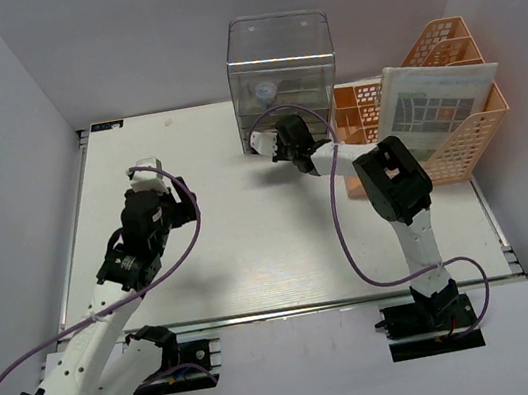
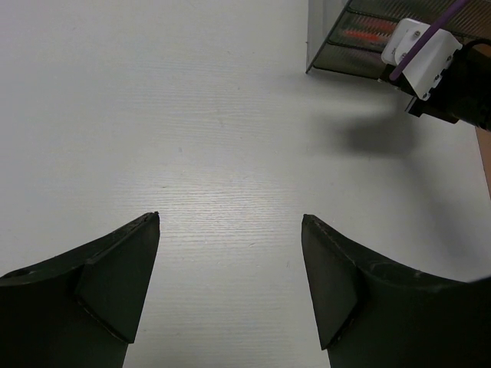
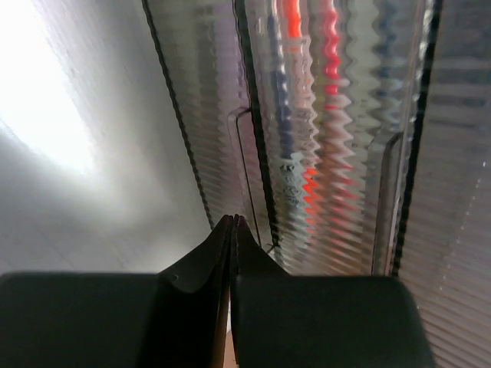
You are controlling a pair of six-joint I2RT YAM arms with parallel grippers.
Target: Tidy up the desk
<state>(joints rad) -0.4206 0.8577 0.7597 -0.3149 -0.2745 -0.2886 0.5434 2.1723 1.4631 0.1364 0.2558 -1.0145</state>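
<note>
The desk (image 1: pixel 252 245) is a white tabletop with a metal rail along its front edge. My left gripper (image 1: pixel 181 207) hovers over its left-middle part; in the left wrist view its jaws (image 2: pixel 230 222) stand wide open over bare white desk (image 2: pixel 192 115), holding nothing. My right gripper (image 1: pixel 284 133) reaches to the foot of the clear drawer box (image 1: pixel 280 63). In the right wrist view it (image 3: pixel 234 219) is shut with nothing between the fingers, its tips right at the ribbed drawer front (image 3: pixel 322 115). Red and dark shapes show blurred through the plastic.
An orange mesh tray rack (image 1: pixel 462 139) stands at the back right with a printed sheet (image 1: pixel 437 108) leaning in it. The drawer box (image 2: pixel 360 38) and the right wrist (image 2: pixel 460 84) appear at the top right of the left wrist view. Grey walls enclose the desk.
</note>
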